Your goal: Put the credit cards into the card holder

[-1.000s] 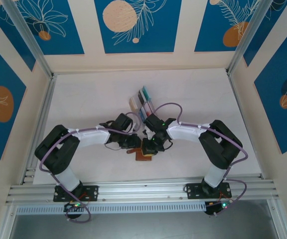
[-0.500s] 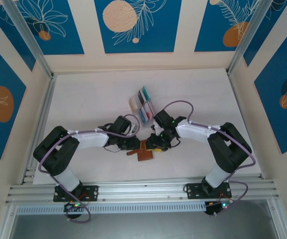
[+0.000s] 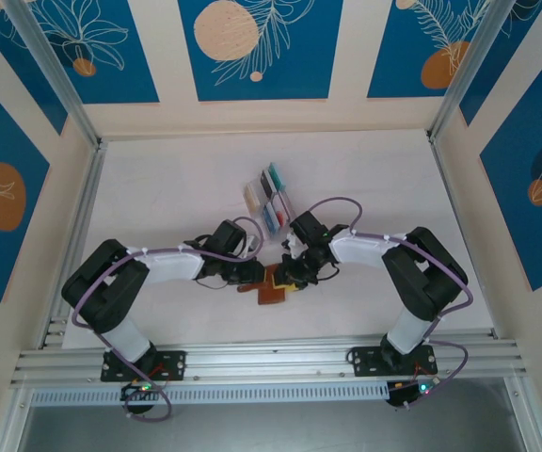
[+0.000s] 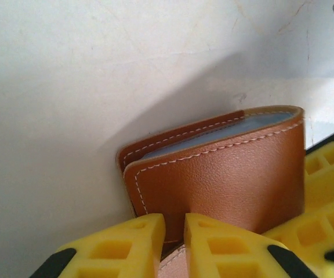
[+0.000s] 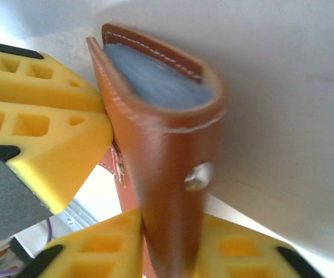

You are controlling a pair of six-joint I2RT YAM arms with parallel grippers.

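Left gripper is pinched nearly together on the bottom edge of the brown card holder. My right gripper is clamped across that same holder, snap stud facing me. The holder sits between my two wrists near the front middle of the white table, with the credit cards lined up a little farther back.

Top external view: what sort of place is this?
Probably a robot test cell, not a home: a white tabletop framed by aluminium rails, blue leaf-print wall panels around it, and two black-and-white arms bolted at its near edge.
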